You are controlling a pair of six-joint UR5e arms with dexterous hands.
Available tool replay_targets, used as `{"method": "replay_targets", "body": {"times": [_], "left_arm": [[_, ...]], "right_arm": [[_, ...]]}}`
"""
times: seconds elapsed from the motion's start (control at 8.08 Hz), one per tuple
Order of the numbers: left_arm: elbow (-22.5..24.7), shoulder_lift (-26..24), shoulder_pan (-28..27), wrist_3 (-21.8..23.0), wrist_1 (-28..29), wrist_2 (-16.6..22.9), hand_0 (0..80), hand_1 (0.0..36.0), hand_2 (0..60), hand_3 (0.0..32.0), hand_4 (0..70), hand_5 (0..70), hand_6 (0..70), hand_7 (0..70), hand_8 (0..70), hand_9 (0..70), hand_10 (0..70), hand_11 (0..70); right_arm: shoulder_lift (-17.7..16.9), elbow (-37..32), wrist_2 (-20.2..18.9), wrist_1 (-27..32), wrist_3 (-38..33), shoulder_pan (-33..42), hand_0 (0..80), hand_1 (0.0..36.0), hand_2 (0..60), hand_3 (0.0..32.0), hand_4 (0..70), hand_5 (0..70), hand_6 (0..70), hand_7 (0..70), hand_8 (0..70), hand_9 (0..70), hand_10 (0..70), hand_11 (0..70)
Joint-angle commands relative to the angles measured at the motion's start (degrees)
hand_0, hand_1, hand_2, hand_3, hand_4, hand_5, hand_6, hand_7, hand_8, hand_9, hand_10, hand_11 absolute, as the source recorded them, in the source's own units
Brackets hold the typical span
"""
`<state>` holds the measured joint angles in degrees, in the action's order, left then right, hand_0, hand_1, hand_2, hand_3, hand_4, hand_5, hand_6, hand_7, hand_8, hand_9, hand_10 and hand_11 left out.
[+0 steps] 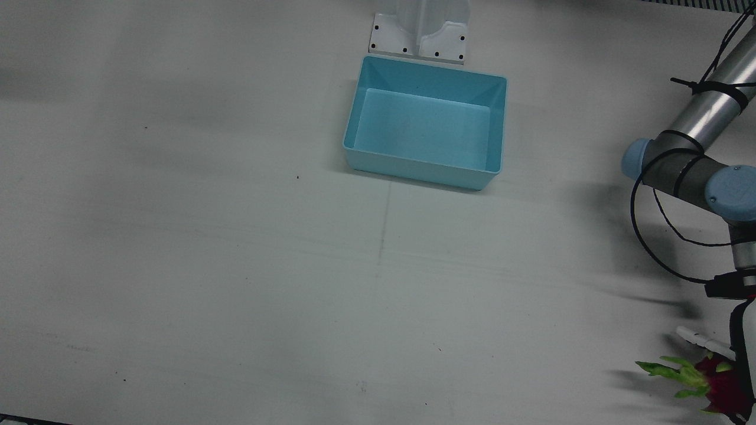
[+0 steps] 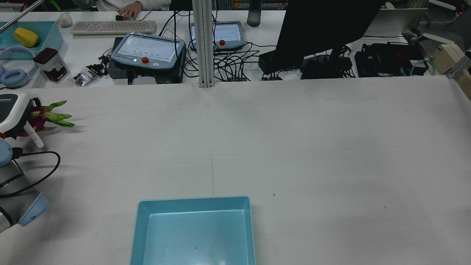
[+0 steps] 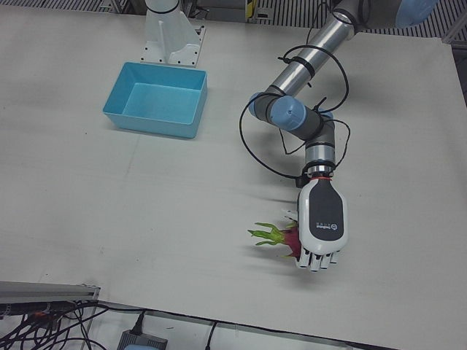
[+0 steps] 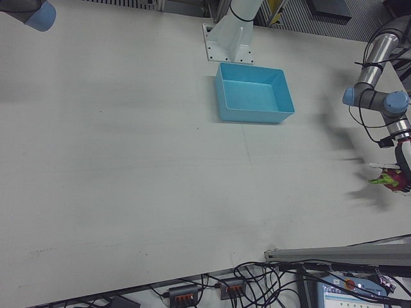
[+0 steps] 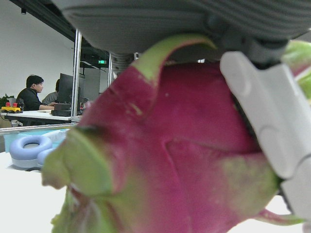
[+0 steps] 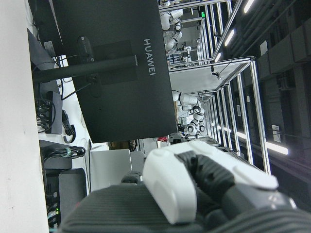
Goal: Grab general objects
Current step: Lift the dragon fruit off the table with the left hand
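Observation:
A magenta dragon fruit with green leaf tips [image 3: 287, 239] is held in my left hand [image 3: 322, 217] near the table's front edge. It also shows in the front view [image 1: 723, 386], the rear view [image 2: 41, 115] and the right-front view [image 4: 392, 180]. The hand is palm-down with its fingers [image 3: 315, 262] curled over the fruit. In the left hand view the fruit [image 5: 170, 145] fills the frame against the palm, with a white finger [image 5: 265, 121] across it. The thumb [image 1: 703, 339] sticks out sideways. My right hand [image 6: 194, 194] shows only in its own view, holding nothing.
An empty light blue bin [image 1: 413, 167] stands near the arm pedestal [image 1: 419, 35]; it also shows in the rear view [image 2: 140, 228] and left-front view [image 3: 149, 122]. A second table beyond the far edge carries a monitor [image 2: 323, 25] and teach pendants [image 2: 147, 51].

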<state>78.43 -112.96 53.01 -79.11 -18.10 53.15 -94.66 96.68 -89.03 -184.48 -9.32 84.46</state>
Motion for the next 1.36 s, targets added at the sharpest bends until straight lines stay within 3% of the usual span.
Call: {"method": "replay_targets", "body": {"times": [0.0,0.12,0.25,0.37,0.5,0.62,0.74,0.87,0.99,1.24], "left_arm": [[6.54,0.37,4.79,13.85,0.07,4.03,40.1,0.0,25.4,0.0,45.3,70.0,70.0,70.0,57.7,70.0,58.4,70.0],[8.13,0.46,7.08,15.72,2.95,8.85,40.4,0.1,24.7,0.0,44.4,70.0,70.0,70.0,57.0,70.0,58.0,70.0],[7.62,1.68,9.19,20.61,9.33,13.86,40.8,0.5,25.0,0.0,43.9,70.0,69.8,70.0,56.2,70.0,57.9,70.0],[7.7,4.39,10.08,28.14,16.7,16.17,41.4,1.0,25.3,0.0,43.4,70.0,69.4,70.0,55.4,70.0,57.1,70.0],[8.23,4.85,9.48,34.14,19.22,19.59,42.2,1.4,25.9,0.0,45.4,70.0,70.0,70.0,55.7,70.0,56.3,70.0],[8.49,4.07,9.82,35.41,22.37,27.89,42.5,1.6,26.5,0.0,47.6,70.0,70.0,70.0,56.2,70.0,55.6,70.0],[10.32,4.15,9.65,35.6,24.23,30.67,43.7,2.0,26.2,0.0,50.5,70.0,70.0,70.0,55.7,70.0,53.4,70.0],[12.08,4.58,9.04,35.6,26.51,31.13,44.8,2.2,23.8,0.0,52.7,70.0,70.0,70.0,54.4,70.0,47.9,66.8],[14.28,4.76,8.34,35.52,27.14,33.13,45.6,2.1,19.2,0.0,53.7,70.0,68.7,70.0,51.8,70.0,39.5,54.8],[19.64,7.12,3.53,35.51,28.63,33.42,45.7,1.6,13.9,0.0,48.7,70.0,63.7,70.0,45.8,63.3,28.7,40.9]], "right_arm": [[0.0,0.0,0.0,0.0,0.0,0.09,0.0,0.0,0.0,0.0,0.0,0.0,0.0,0.0,0.0,0.0,0.0,0.0],[0.0,0.0,0.0,0.0,0.0,0.0,0.0,0.0,0.0,0.0,0.0,0.0,0.0,0.0,0.0,0.0,0.0,0.0],[0.0,0.0,0.0,0.0,0.0,0.0,0.0,0.0,0.0,0.0,0.0,0.0,0.0,0.0,0.0,0.0,0.0,0.0],[0.0,0.0,0.0,0.0,0.0,0.0,0.0,0.0,0.0,0.0,0.0,0.0,0.0,0.0,0.0,0.0,0.0,0.0],[0.0,0.0,0.0,0.0,0.0,0.0,0.0,0.0,0.0,0.0,0.0,0.0,0.0,0.0,0.0,0.0,0.0,0.0],[0.0,0.0,0.0,0.0,0.0,0.0,0.0,0.0,0.0,0.0,0.0,0.0,0.0,0.0,0.0,0.0,0.0,0.0],[0.0,0.0,0.0,0.0,0.0,0.09,0.0,0.0,0.0,0.0,0.0,0.0,0.0,0.0,0.0,0.0,0.0,0.0],[0.0,0.0,0.0,0.0,0.0,0.0,0.0,0.0,0.0,0.0,0.0,0.0,0.0,0.0,0.0,0.0,0.0,0.0],[0.0,0.0,0.0,0.0,0.0,0.0,0.0,0.0,0.0,0.0,0.0,0.0,0.0,0.0,0.0,0.0,0.0,0.0],[0.0,0.0,0.0,0.0,0.0,0.0,0.0,0.0,0.0,0.0,0.0,0.0,0.0,0.0,0.0,0.0,0.0,0.0]]}}
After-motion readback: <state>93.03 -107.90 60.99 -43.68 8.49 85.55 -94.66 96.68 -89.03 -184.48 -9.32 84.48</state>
